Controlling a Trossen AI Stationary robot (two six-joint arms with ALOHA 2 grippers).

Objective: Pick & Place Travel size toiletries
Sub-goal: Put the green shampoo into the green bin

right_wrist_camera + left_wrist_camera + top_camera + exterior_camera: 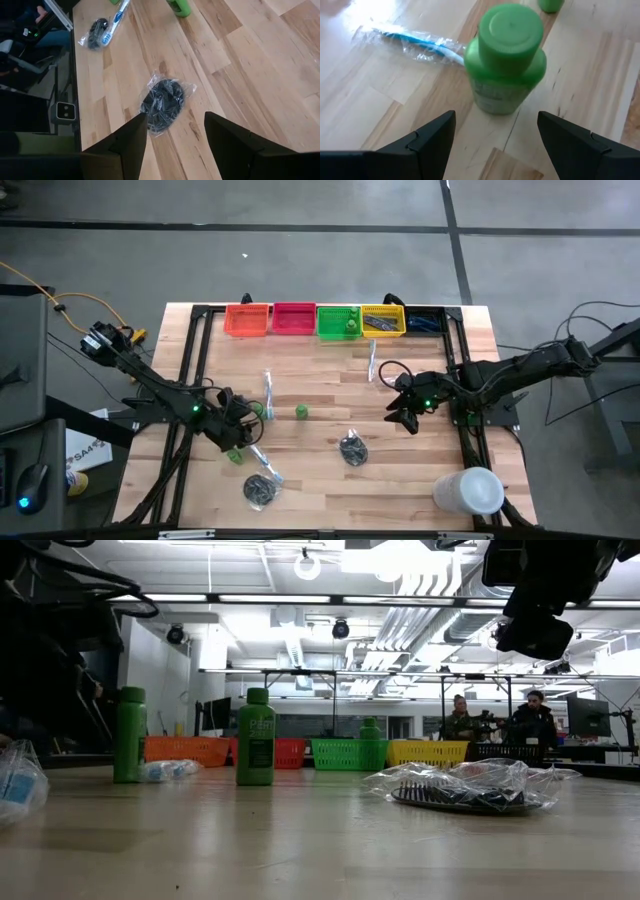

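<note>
Wooden tabletop [330, 370] carries scattered toiletries, coloured bins [330, 320] at twelve o'clock. Left gripper [495, 132] — jaws spread, empty — hovers over an upright green bottle [505, 60] dead ahead. Right gripper [175, 132] — also open — faces a wrapped dark bundle [162, 102].

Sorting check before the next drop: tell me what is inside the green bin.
The green bin holds one stubby green bottle, visible from above and poking over its rim in the low view. The bin floor right under the bottle is covered; the rest appears bare.
</note>
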